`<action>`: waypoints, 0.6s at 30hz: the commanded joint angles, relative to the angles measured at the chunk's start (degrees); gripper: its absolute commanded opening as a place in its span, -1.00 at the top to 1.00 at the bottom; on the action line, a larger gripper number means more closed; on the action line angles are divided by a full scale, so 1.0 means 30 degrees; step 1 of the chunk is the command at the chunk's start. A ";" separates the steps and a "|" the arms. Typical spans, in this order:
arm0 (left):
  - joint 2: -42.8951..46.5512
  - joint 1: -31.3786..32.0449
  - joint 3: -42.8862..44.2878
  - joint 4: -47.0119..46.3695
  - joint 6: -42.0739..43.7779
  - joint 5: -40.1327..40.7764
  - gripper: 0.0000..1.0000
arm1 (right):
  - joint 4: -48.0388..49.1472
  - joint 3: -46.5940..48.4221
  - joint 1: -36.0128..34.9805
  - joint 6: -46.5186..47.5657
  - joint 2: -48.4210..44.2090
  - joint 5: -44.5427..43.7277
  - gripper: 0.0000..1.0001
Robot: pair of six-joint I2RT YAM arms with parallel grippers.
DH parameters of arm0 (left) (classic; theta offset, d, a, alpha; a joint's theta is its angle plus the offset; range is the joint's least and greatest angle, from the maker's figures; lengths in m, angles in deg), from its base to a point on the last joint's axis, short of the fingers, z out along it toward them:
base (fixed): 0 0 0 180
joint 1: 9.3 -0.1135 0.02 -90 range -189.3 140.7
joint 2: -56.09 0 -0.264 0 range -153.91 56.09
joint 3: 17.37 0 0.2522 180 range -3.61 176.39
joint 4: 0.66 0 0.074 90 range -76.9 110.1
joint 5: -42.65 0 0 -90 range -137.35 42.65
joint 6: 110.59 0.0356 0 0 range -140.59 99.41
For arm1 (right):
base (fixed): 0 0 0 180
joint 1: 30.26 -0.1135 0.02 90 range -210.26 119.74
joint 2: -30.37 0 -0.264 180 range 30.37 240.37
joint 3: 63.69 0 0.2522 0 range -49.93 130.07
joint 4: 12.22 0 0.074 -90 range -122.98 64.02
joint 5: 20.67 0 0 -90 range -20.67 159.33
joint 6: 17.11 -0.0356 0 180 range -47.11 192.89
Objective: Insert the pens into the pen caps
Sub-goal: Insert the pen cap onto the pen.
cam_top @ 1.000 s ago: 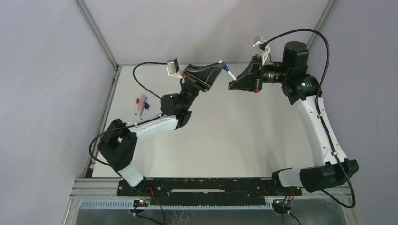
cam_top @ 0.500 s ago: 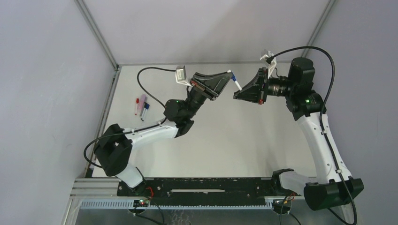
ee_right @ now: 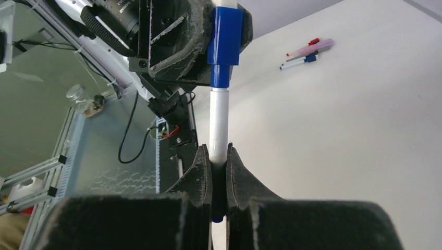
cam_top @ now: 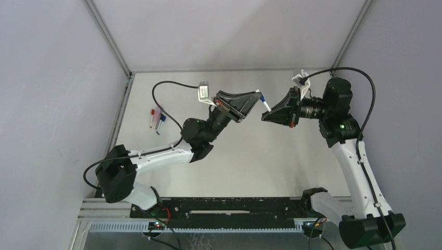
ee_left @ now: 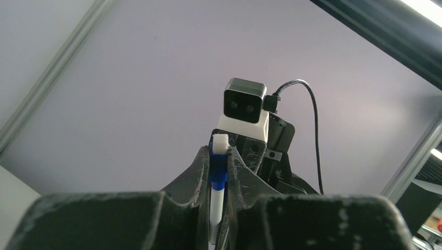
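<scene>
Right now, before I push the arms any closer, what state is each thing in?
left pincer: shut on the blue cap.
right pincer: shut on the white pen.
blue cap: in the air, over the pen's end; full seating unclear.
white pen: in the air, bridging both pincers.
spare pens: lying together on the table; capped or not, too small to tell.

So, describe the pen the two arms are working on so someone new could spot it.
Look above the far middle of the white table, where the left gripper and right gripper nearly meet. The blue-and-white pen bridges them in mid-air; the other pens lie flat near the table's left edge.
</scene>
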 commanded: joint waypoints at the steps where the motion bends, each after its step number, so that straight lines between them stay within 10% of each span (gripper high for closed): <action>1: -0.1012 0.2944 -0.1490 0.6700 -0.0007 -0.5796 1.00 | 0.3807 -0.0843 0.0047 -0.0732 -0.0434 -0.1221 1.00; 5: -0.0945 0.3779 -0.2180 0.7301 0.0557 -0.5387 1.00 | 0.7648 -0.2291 0.0089 -0.3804 -0.0137 0.0198 1.00; 12: -0.0576 0.5303 -0.1680 1.3773 0.1810 0.0154 1.00 | 0.4714 -0.2782 -0.0579 -0.0568 -0.1251 -0.2964 1.00; 18: -0.1148 0.5949 -0.2900 0.9596 0.1257 -0.1420 1.00 | 1.4859 -0.5930 0.0259 -0.7937 -0.0792 0.0072 1.00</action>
